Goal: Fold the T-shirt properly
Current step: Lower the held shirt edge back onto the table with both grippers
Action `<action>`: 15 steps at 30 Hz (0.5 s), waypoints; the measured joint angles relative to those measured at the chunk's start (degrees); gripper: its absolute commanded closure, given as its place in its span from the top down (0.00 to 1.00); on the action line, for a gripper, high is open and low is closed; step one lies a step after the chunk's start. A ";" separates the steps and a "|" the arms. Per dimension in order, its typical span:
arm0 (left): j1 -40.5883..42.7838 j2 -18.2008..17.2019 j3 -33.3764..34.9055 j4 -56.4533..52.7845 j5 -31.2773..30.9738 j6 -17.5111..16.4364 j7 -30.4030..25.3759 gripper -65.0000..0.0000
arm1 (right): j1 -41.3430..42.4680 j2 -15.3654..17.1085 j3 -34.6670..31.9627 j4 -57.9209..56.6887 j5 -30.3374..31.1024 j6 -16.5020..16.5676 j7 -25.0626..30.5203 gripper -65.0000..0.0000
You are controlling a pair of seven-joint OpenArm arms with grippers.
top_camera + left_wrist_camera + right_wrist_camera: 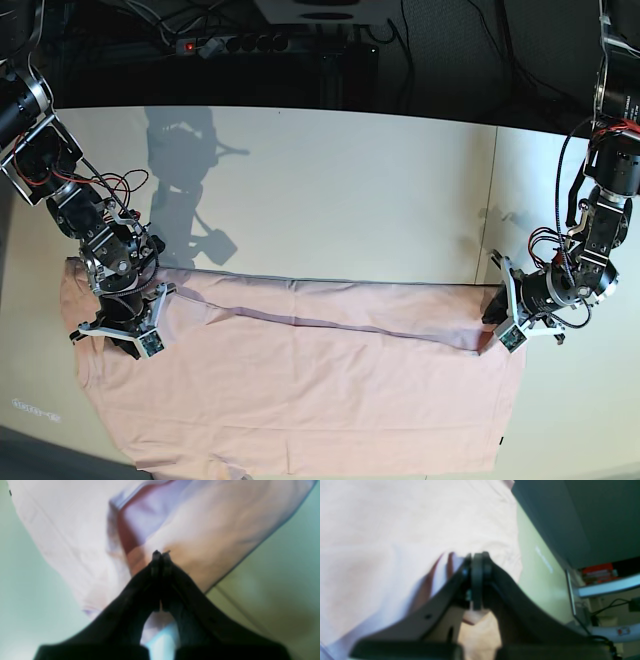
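On the pale table (330,190), the T-shirt (300,400) lies spread plain side up, its far edge turned over in a narrow band. The right gripper (125,342) is clamped shut on cloth at one end of that band, and the left gripper (495,322) is pinched closed on the other end. This looks like a lengthwise fold under way. Next, the left arm should probably draw its end of the edge outward while the right arm stays still, keeping it taut.

T-shirt (300,390): plain pale pink | table (320,190): cream | fingers (156,562): black
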 measured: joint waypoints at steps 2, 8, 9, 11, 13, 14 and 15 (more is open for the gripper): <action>-2.08 0.00 0.02 -2.54 0.92 3.45 -1.68 0.00 | 0.02 -0.02 0.00 0.00 -0.02 0.00 -0.07 0.00; -9.84 0.09 -0.09 -7.85 0.70 6.95 -3.80 0.00 | -0.02 -0.02 0.00 0.00 0.02 -0.02 -0.07 0.00; -10.47 0.17 -0.09 -8.48 0.72 6.95 -3.80 0.00 | -0.02 -0.02 0.00 0.00 0.02 -0.02 -0.07 0.00; -10.88 0.15 -0.09 -8.94 -0.22 6.93 -2.14 0.00 | -0.02 0.00 0.00 0.00 0.04 -0.02 -0.04 0.00; -10.86 0.13 -0.09 -9.03 -2.49 6.93 2.05 0.00 | -0.02 -0.02 0.00 0.00 0.02 0.00 -0.07 0.00; -10.73 0.15 -0.09 -9.07 -4.28 6.91 4.22 0.00 | -0.02 -0.04 0.00 0.00 0.02 0.00 -0.26 0.00; -10.56 0.13 -0.09 -9.07 -6.10 6.91 6.14 0.00 | -0.02 -0.04 0.00 0.00 0.02 0.00 -0.24 0.00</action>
